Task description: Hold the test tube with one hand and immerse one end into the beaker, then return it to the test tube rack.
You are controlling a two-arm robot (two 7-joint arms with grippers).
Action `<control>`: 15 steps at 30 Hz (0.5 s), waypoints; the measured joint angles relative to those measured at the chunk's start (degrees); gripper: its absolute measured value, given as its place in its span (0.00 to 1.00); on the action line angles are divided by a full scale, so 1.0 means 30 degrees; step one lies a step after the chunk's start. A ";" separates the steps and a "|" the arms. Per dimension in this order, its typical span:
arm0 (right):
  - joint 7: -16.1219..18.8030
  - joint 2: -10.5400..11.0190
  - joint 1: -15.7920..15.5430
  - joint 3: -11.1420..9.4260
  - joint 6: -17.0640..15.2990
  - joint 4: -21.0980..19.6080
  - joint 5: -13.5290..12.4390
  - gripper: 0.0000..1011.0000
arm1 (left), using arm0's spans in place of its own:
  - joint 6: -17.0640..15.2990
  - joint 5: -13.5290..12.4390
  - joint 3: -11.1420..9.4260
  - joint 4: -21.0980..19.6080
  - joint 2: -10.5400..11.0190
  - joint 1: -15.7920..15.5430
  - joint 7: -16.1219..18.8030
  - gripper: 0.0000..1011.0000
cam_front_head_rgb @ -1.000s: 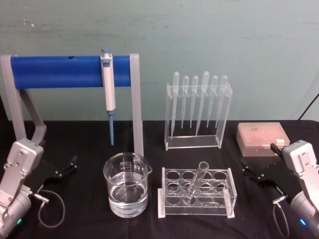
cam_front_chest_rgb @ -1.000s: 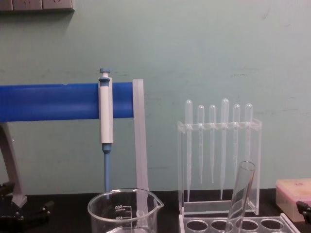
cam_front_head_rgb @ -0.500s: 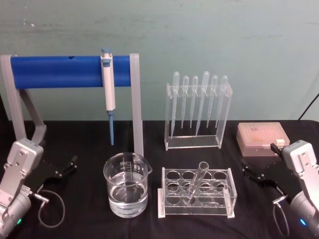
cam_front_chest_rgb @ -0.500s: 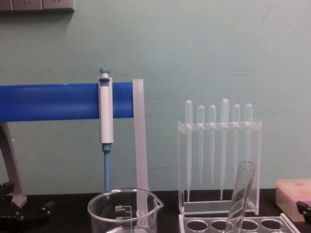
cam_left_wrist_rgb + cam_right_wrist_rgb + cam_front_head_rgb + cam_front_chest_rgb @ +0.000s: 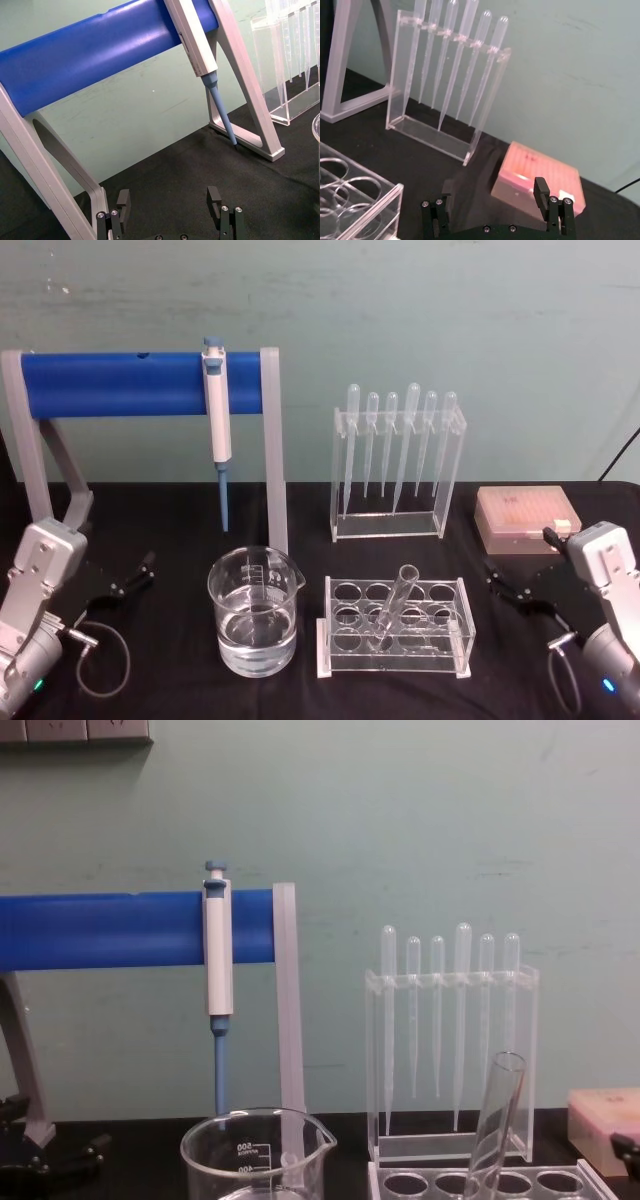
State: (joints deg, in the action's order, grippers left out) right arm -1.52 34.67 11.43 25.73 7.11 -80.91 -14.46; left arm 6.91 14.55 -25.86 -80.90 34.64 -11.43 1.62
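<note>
Left gripper [image 5: 135,575] rests low on the black table [image 5: 180,520], fingers apart and holding nothing. The left wrist view confirms the empty gap between its fingers [image 5: 123,199]. Beyond it stands a blue-barred stand [image 5: 120,382] with a blue-and-white pipettor [image 5: 217,410] hanging from the bar.

Just to this gripper's right sits the beaker [image 5: 230,585], partly filled with clear liquid. Next comes the test tube rack [image 5: 330,650], nearer the right gripper than the left. The test tube [image 5: 395,605] leans in a middle hole of the rack, its open rim tilted up toward the right gripper.

Behind the rack, a clear pipette stand [image 5: 398,465] holds six thin pipettes. A pink box [image 5: 525,520] lies just beyond the right gripper [image 5: 515,570], which is parked low, also spread wide and empty.

The task appears not yet begun, since the tube is in the rack and ungrasped. The next move likely calls for one gripper to reach in, close on the tube above the rack and draw it out along its lean. The neighbouring rack holes and the beaker's rim are the nearest things to catch on.
</note>
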 joint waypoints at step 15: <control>0.3724 0.1322 -0.0540 -0.1853 0.0996 -0.1656 -0.2301 0.99 | 0.0000 0.0000 0.0000 0.0000 0.0000 0.0000 -0.0001 0.99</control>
State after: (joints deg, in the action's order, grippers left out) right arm 9.66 38.63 9.81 20.17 10.09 -85.87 -21.36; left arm 6.91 14.55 -25.86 -80.90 34.64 -11.43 1.62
